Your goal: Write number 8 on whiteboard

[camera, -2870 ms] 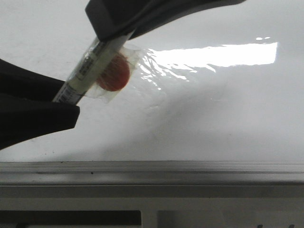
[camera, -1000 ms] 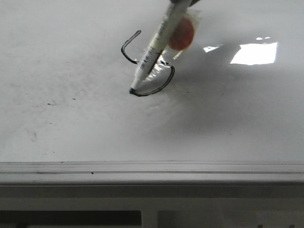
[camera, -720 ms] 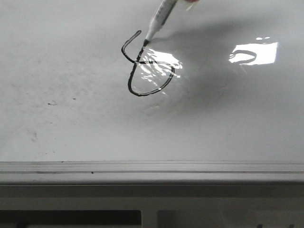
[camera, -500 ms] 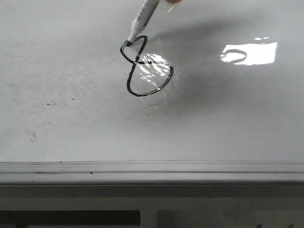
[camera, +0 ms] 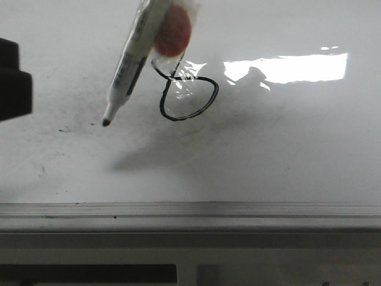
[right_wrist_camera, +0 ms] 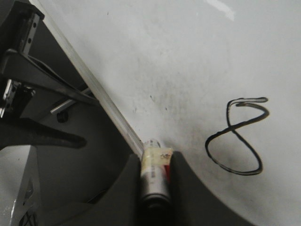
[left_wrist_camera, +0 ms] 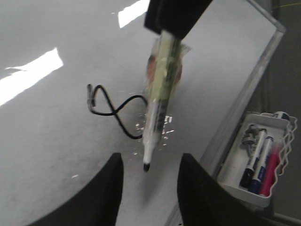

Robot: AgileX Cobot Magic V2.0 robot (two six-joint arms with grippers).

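**A:** What lies under you?

**B:** The whiteboard (camera: 286,149), glossy white with faint grey smudges and a bright glare patch toward its right side. Its grey metal edge strip (camera: 190,210) runs along the near edge in the front view.

**A:** And your arms?

**B:** My right gripper (right_wrist_camera: 155,162) has its jaws clamped on the barrel of a marker (camera: 134,56). My left gripper (left_wrist_camera: 149,181) is empty, its two dark fingers (left_wrist_camera: 104,197) set apart; the marker's tip hangs between them in the left wrist view. In the front view only a dark block of that arm shows at the left edge.

**A:** How does the marker sit?

**B:** Tilted, tip (camera: 106,122) lowest and pointing toward the near left. A round orange-red piece (camera: 173,31) under clear tape is stuck to its barrel. I cannot tell whether the tip touches the board; a soft shadow falls nearer the edge strip.

**A:** Where is the figure?

**B:** The number 8 (camera: 186,92) is on the board, left of the glare, toward the far side from the edge strip. Thin black line, small narrow upper loop, larger round lower loop, slightly slanted. The marker's tip is to its left, apart from it; the taped barrel covers part of the upper loop in the front view.

**A:** Anything smaller?

**B:** A white tray (left_wrist_camera: 256,160) beyond the board's edge holds spare markers. A few dark specks (camera: 64,128) mark the board near the tip.
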